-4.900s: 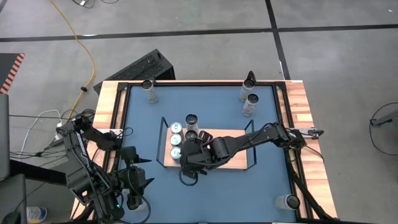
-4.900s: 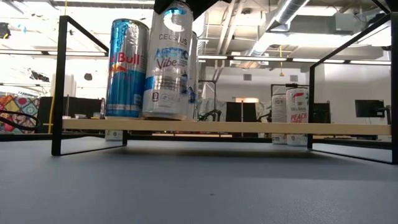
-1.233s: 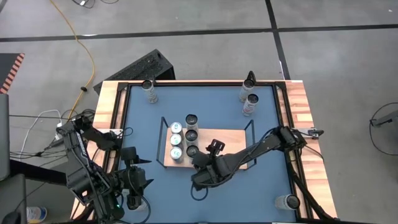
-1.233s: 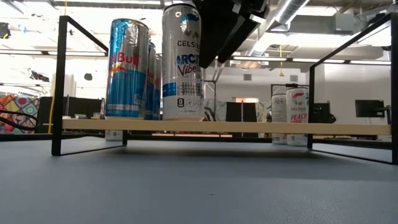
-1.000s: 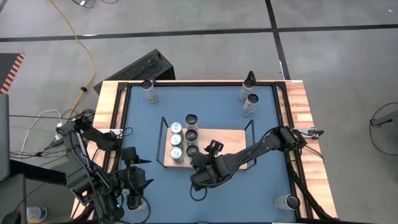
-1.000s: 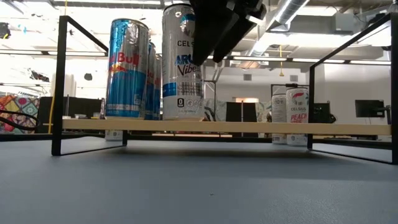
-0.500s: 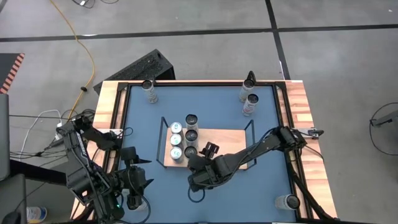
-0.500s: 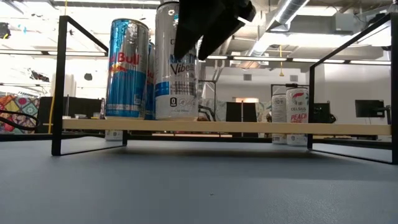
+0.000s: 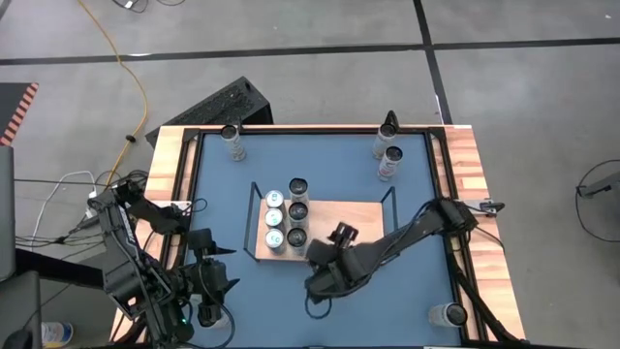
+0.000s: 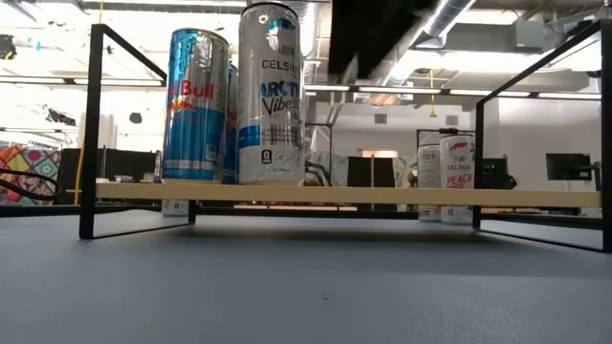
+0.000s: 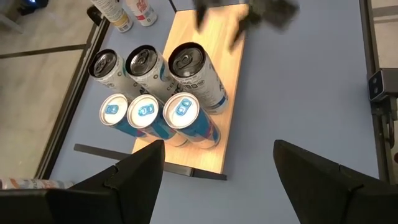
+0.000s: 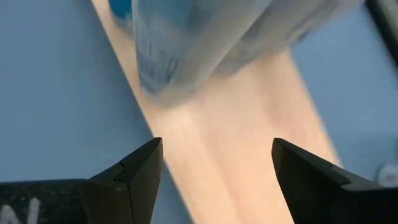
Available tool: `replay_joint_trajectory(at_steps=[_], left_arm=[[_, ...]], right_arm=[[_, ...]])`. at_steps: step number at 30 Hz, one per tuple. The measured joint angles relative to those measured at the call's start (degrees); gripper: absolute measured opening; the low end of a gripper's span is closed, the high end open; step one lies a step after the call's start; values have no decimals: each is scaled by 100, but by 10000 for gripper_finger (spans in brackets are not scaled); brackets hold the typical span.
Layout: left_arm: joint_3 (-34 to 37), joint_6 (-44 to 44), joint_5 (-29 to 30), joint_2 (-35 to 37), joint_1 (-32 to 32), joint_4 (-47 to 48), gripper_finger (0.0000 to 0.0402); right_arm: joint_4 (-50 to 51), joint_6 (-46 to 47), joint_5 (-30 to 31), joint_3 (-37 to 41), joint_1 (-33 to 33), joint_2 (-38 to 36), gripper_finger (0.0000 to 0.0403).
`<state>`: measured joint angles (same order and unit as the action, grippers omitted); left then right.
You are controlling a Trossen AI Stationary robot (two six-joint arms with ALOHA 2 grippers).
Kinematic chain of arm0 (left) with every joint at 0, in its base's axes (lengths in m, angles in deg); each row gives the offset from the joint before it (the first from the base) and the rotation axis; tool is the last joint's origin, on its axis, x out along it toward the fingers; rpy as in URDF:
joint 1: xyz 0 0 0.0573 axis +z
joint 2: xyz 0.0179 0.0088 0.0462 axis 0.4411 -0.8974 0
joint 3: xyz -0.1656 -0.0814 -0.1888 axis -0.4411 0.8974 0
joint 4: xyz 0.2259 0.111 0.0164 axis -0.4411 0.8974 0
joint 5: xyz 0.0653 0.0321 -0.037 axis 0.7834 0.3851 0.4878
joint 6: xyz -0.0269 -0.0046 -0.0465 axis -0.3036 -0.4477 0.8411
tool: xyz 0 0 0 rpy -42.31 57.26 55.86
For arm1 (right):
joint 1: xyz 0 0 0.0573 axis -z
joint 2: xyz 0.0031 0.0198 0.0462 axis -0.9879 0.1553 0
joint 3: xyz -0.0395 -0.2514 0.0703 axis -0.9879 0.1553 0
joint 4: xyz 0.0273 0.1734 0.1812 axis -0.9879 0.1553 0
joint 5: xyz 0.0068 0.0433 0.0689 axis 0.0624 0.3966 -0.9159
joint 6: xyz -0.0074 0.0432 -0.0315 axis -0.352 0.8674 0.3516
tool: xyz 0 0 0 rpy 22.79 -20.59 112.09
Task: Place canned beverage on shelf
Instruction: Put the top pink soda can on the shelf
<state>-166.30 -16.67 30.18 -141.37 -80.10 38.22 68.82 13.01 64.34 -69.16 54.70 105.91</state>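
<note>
While the shelf [image 9: 339, 228] sits in the middle of the blue table [image 9: 223, 194], loose cans stand well apart from it: one at the far left corner [image 9: 231, 141], two at the far right [image 9: 389, 163], and one at the near right corner [image 9: 448, 315]. No can blocks the bare right half of the shelf's board.

The right gripper [image 9: 320, 283] hangs just off the shelf's near edge, fingers spread wide with nothing between them. The left gripper [image 9: 208, 281] waits near the table's left front, likewise spread and empty.

On the shelf's left end stand six cans in two rows of three (best counted in the left wrist view): three blue-topped Red Bull cans [image 11: 144, 112] at the end rail, three silver Celsius cans [image 11: 143, 62] beside them. The nearest Celsius can [image 9: 296, 236], the one most recently at issue, stands upright on the board, clear of the right gripper.

From above only can tops show; the low view gives the labels, a Red Bull can [image 10: 196, 105] and an Arctic Vibe can [image 10: 271, 91], with a dark blurred arm [image 10: 373, 33] above. The right wrist view shows blurred can bottoms and pale board.
</note>
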Motion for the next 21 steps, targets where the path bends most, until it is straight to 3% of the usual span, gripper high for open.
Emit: replay_joint_trajectory(at_steps=[6,10,16,21], left_arm=[[0,-64,2,0,75,-10,286],[0,69,-3,0,69,-59,286],[0,196,-199,0,-6,-235,286],[0,171,-299,0,-14,-263,286]], right_arm=[[1264,-237,271,-264,422,-1202,283],[1251,-181,297,191,1147,-2092,283],[1206,49,187,1721,2792,-3296,283],[679,-102,-313,3039,4142,-4063,283]])
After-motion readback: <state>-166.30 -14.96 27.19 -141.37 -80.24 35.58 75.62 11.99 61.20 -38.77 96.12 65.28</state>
